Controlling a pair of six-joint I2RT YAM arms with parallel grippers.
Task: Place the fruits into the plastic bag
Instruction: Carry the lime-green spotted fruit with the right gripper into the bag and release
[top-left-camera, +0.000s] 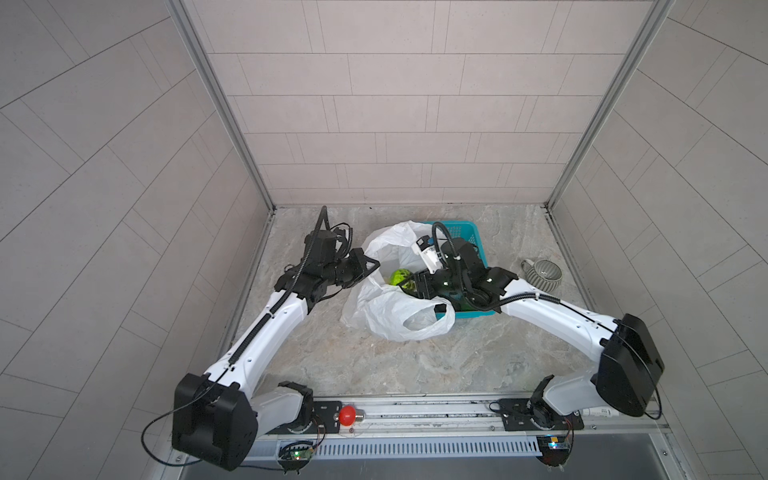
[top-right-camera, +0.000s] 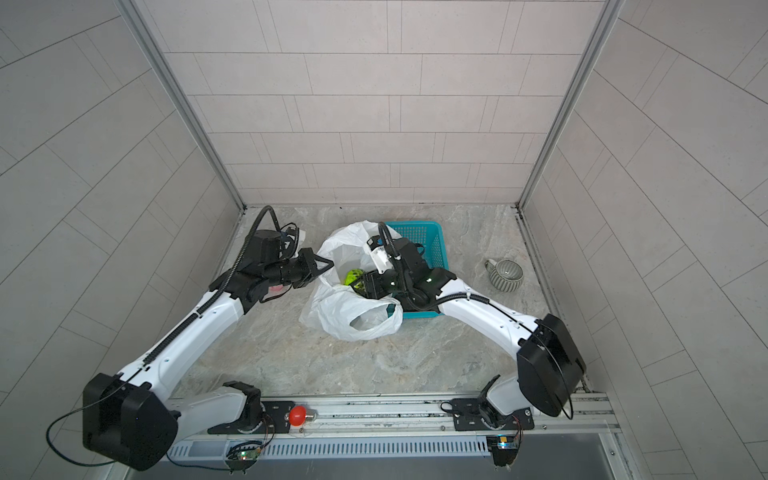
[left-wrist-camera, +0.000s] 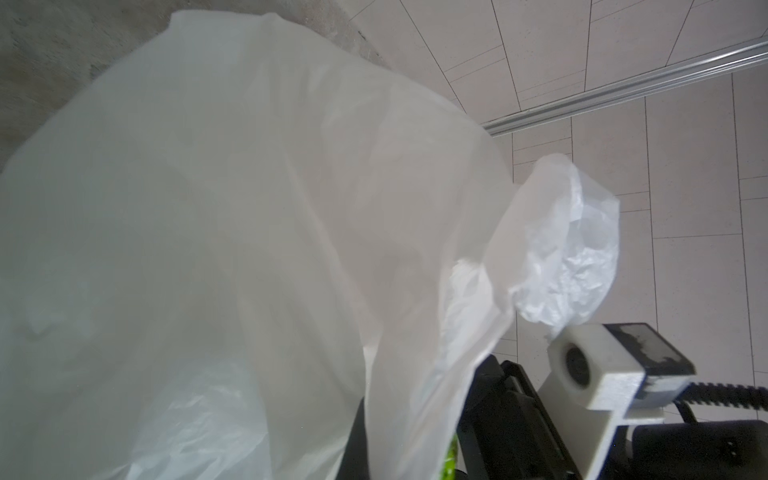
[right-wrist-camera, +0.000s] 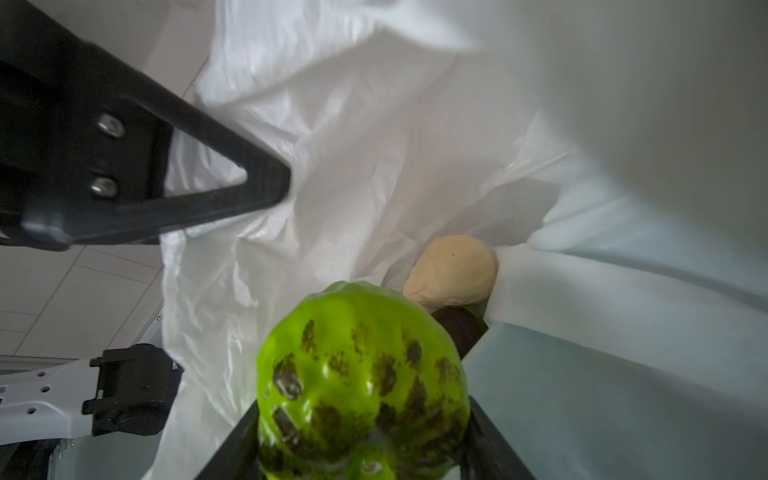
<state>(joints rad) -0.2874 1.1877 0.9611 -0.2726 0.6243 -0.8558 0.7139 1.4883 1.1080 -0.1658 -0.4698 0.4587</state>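
1. The plastic bag (top-left-camera: 395, 316) is thin, translucent white film, heavily crinkled. It lies against the left side of the basket (top-left-camera: 467, 230) in both top views. The film is draped over the basket's left wall and the mouth opens upward.
2. The basket is rigid teal plastic, rectangular, with perforated walls.
3. The left gripper (top-left-camera: 375, 263) has black, triangular fingers. The jaws are pressed together on the bag's rim, on the side away from the basket, and that rim is raised.
4. The right gripper (top-left-camera: 409, 282) reaches across the basket. It is clamped on the green fruit (right-wrist-camera: 361, 374), with one black finger on each side. The fruit is in the bag's mouth, just left of the basket.
5. The green fruit is rounded and lumpy. Its skin is glossy bright green with dark blotches.
6. The cream fruit (right-wrist-camera: 451, 270) is matte, pale cream-yellow and a lumpy oval. It rests inside the bag with film around it. Its position relative to the basket cannot be determined.
7. The mug (top-left-camera: 544, 272) is grey, ribbed and rounded, with a handle. It stands right of the basket, well apart.
8. The bulb (top-left-camera: 347, 415) is red and round, with a metal screw base. It lies on the metal rail, well apart from the basket.
9. The tabletop (top-left-camera: 415, 365) has a grey marbled stone pattern.
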